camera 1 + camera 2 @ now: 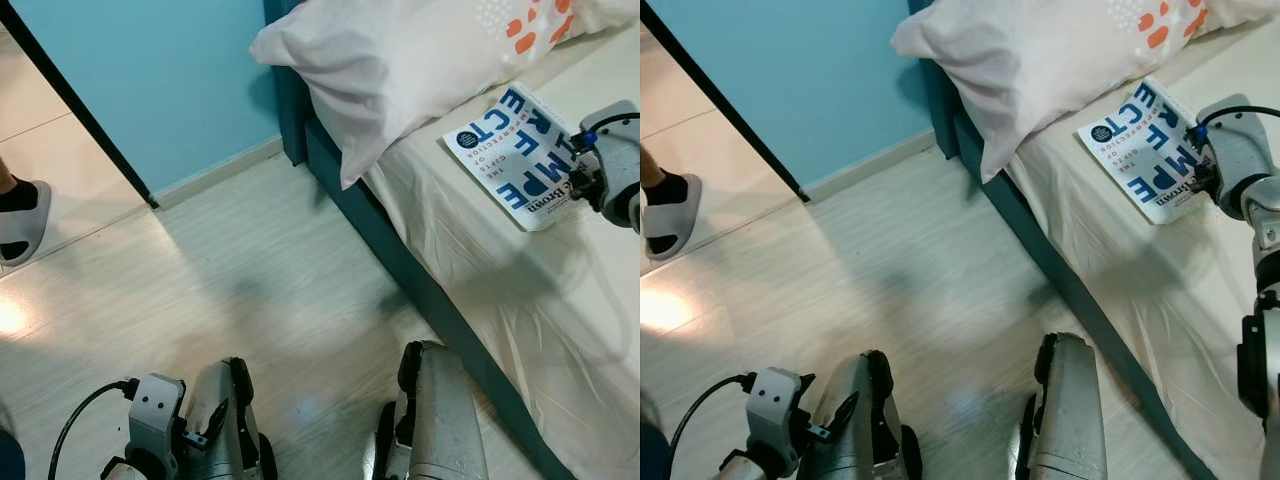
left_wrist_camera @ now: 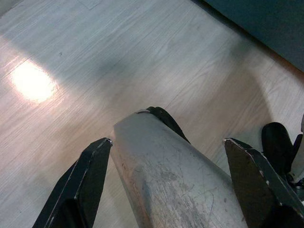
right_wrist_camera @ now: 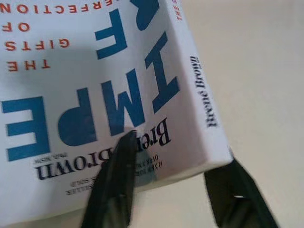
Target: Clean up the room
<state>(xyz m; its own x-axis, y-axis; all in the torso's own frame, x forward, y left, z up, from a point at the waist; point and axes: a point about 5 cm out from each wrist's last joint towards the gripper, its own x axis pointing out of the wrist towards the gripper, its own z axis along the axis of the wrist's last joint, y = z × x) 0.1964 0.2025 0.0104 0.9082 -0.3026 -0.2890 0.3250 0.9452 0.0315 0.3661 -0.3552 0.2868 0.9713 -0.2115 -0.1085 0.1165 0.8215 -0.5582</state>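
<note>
1. Right now I am reaching the right gripper [image 3: 175,183] out over the bed [image 1: 480,270], at the far right of the scene, onto the near corner of a white paperback book [image 1: 515,155] with blue lettering.
2. Its fingers are spread apart and straddling that corner, one lying on the cover and one beyond the spine edge; I am judging them not yet clamped.
3. That book is lying flat on the cream sheet, just beside a white pillow [image 1: 400,60] that is overhanging the bed's near-left edge.
4. My left gripper [image 2: 166,180] is hanging idle and open down by the robot's leg above the wooden floor [image 1: 250,290].
5. A person's slippered foot [image 1: 20,215] is showing at the far left.
6. Tidying is looking barely begun: the book is waiting to be lifted and the pillow straightened.
</note>
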